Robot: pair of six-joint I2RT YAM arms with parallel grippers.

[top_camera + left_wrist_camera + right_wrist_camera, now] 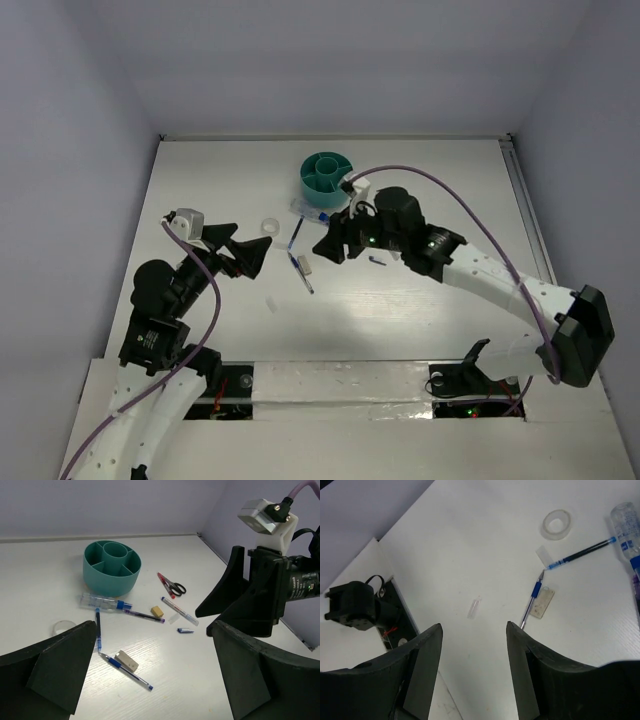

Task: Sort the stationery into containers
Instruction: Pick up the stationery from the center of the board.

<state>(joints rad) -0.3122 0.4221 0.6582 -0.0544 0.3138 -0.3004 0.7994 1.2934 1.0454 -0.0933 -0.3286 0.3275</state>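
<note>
The teal cup (328, 175) (111, 570), split by dividers, stands at the back of the table. Stationery lies loose in front of it: a blue pen (125, 669) (532, 600) beside a grey eraser (126, 660), a dark pen (98, 630) (580, 556), a purple pen (144, 616), a white pen (179, 611), black-handled scissors (171, 585), a yellow eraser (157, 611) and a small blue cap (185, 630). My left gripper (245, 252) (152, 645) hovers open left of the pens. My right gripper (328, 246) (474, 630) hangs open above the table, right of the blue pen. Neither holds anything.
A clear tape roll (268, 226) (556, 524) and a clear bottle with a blue cap (105, 602) lie near the cup. A small clear tube (474, 607) rests just beyond my right fingertips. The table's near edge with a black mount (355, 605) shows in the right wrist view.
</note>
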